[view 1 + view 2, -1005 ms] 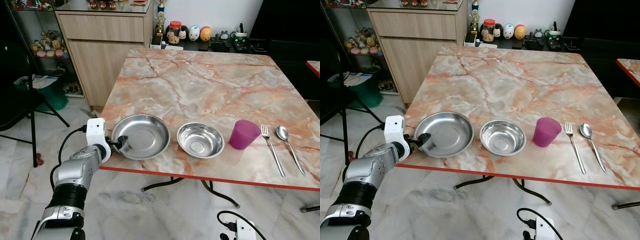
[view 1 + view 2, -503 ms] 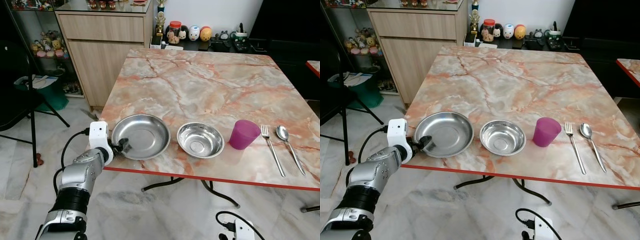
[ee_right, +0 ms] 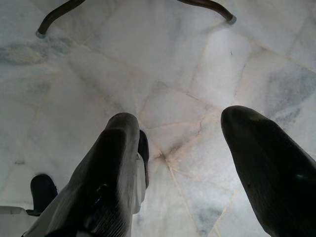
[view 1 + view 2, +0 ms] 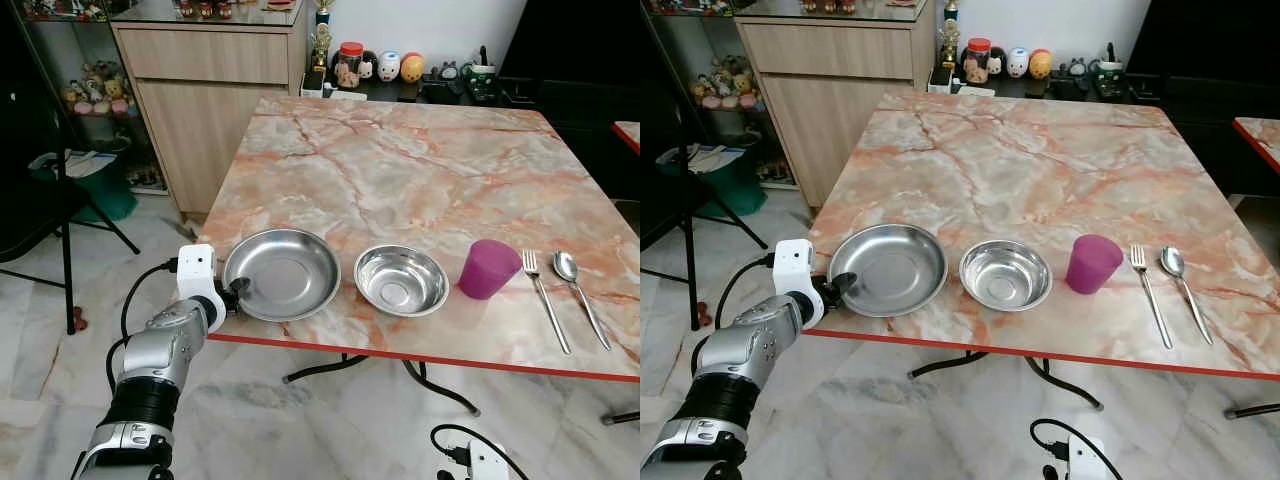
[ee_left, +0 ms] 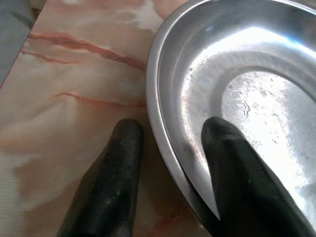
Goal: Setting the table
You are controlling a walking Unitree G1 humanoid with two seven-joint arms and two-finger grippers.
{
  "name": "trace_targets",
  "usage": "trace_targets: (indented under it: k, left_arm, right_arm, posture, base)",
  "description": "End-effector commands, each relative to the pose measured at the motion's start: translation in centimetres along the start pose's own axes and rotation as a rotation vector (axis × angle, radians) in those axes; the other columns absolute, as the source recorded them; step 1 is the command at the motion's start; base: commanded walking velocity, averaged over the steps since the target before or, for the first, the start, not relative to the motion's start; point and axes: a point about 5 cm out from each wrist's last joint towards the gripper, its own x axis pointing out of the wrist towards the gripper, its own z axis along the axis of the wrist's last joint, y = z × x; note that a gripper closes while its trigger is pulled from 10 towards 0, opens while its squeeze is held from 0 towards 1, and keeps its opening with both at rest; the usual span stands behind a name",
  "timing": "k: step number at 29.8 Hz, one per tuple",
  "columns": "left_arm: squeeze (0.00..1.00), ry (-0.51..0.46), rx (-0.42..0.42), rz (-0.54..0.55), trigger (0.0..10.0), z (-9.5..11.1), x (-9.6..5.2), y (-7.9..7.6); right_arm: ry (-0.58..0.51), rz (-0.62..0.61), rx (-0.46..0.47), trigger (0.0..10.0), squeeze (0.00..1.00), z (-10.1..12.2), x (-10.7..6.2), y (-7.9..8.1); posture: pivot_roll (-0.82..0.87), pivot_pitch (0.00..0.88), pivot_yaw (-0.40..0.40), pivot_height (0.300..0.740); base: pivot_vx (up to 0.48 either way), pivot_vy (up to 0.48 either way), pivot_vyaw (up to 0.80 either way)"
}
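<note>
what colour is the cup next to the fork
The cup is purple, a magenta-like plastic; it shows best in the left eye view.

Glossy marble table (image 4: 400, 170) w/ shiny steel plate (image 4: 283, 273), matt purple plastic cup (image 4: 487, 269).

A square table (image 4: 400, 170) with a pink-and-cream marble top and a red edge carries a single row of tableware along its near edge, the far part of its top left bare. From left to right stand a wide steel plate (image 4: 290, 272) at the near left corner, a smaller steel bowl (image 4: 401, 280) just beside it, a purple cup (image 4: 488, 268), then a fork (image 4: 544, 298) and a spoon (image 4: 578, 292) lying side by side, handles toward the near edge.
</note>
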Motion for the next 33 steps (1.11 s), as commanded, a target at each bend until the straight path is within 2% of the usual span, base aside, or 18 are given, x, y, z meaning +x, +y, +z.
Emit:
trace_targets:
  k: [1,25,30,33]
  left_arm:
    - [0.0,0.02,0.017,0.016,0.0,-0.6,0.0,0.2]
    - [0.0,-0.04,-0.019,0.118,0.0,-0.6,-0.3,1.1]
    - [0.0,-0.121,-0.062,0.139,0.0,0.4,-0.6,1.4]
    - [0.0,-0.221,-0.121,0.144,0.0,1.7,-0.9,1.5]
  right_arm:
    - [0.013,-0.008,-0.001,10.0,0.0,-0.3,-0.1,-0.3]
    - [0.024,-0.001,-0.008,10.0,0.0,-0.5,-0.1,0.0]
    - [0.023,-0.002,-0.009,10.0,0.0,-0.4,-0.1,-0.1]
    - [0.021,-0.003,-0.01,10.0,0.0,-0.4,-0.1,-0.1]
  posture:
    - [0.06,0.0,-0.033,0.74]
    - [0.06,0.0,-0.038,0.74]
    - [0.06,0.0,-0.039,0.74]
    - [0.06,0.0,-0.04,0.74]
  base:
    - [0.0,0.0,0.0]
    - [0.0,0.0,0.0]
    - [0.0,0.0,0.0]
    - [0.0,0.0,0.0]
